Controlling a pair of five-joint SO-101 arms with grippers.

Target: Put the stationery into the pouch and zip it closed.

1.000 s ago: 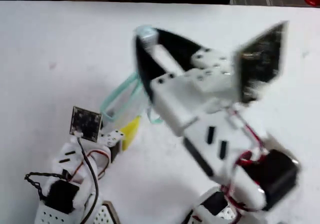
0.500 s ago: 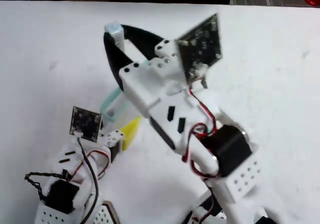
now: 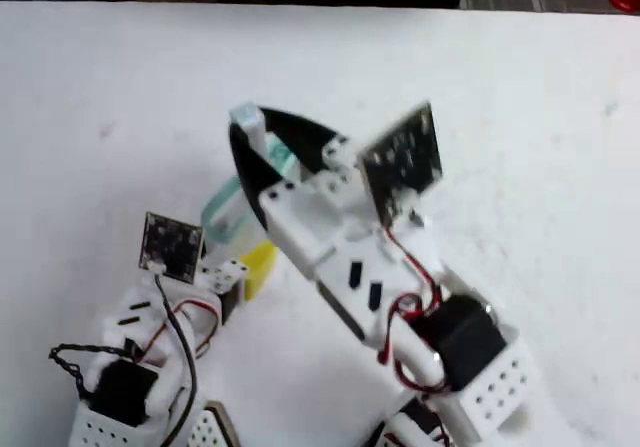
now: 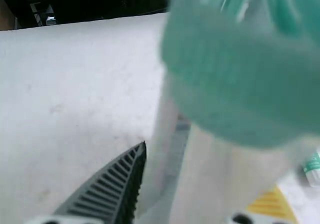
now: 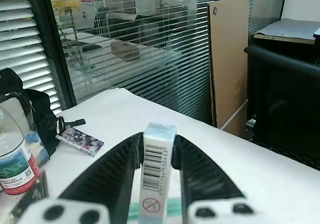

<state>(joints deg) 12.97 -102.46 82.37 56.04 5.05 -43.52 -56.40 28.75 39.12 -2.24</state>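
The right arm's fingers (image 5: 129,154) are narrow, pinched on 1 white stick (image 5: 159,159) with a pale blue cap and a barcode on its side; its long axis runs along the fingers, and the cap end pokes out past their tips. The pouch (image 3: 222,214), see-through with a teal edge, lies on the white tabletop (image 3: 120,97) just under those fingertips and a little back from them, toward the left arm (image 3: 150,357); a strip of its teal edge shows right below the stick in the right wrist view. The stick is above the pouch and apart from it, not yet in.

As I judge it, the coming move turns on this: the stick points onward past the fingertips while the pouch lies beneath them; the pouch's length seems to run across the line of the fingers, so the stick would have to tip down and turn to go in.

The right arm carries the stick and is the 1 placed to deliver it; the left arm sits tight against the pouch, but I cannot tell whether it has hold of it. The pouch wall is too close and hazy to show what, if anything, is inside.
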